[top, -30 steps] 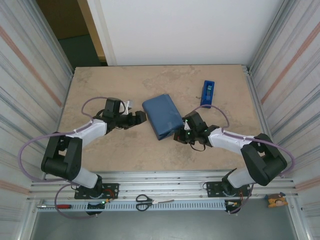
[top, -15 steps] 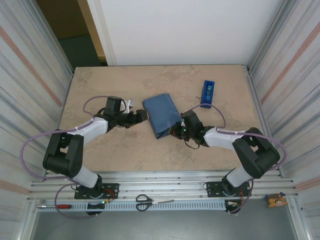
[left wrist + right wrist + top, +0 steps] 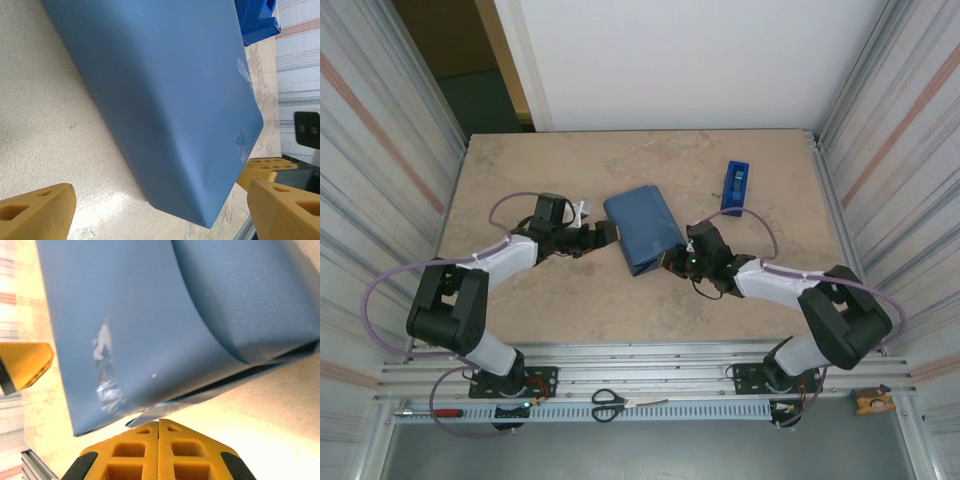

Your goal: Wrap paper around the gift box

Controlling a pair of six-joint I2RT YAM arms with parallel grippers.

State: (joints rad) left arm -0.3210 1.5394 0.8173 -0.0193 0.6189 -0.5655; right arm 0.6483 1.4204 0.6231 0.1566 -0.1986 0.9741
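Flanking the folded paper (image 3: 643, 230), one gripper at each side.
The right gripper (image 3: 159, 422) has its jaws pressed together, tips at the paper's loose edge; the left gripper (image 3: 605, 232) holds its jaws wide apart just beside the opposite side. The paper lies as a flat blue parcel on the table (image 3: 540, 170); a tape dispenser (image 3: 735, 186) sits well apart from it.

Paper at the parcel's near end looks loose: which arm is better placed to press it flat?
Right, probably: the right gripper, shut, sits at the gaping end of the paper; the left gripper, open, flanks its side.
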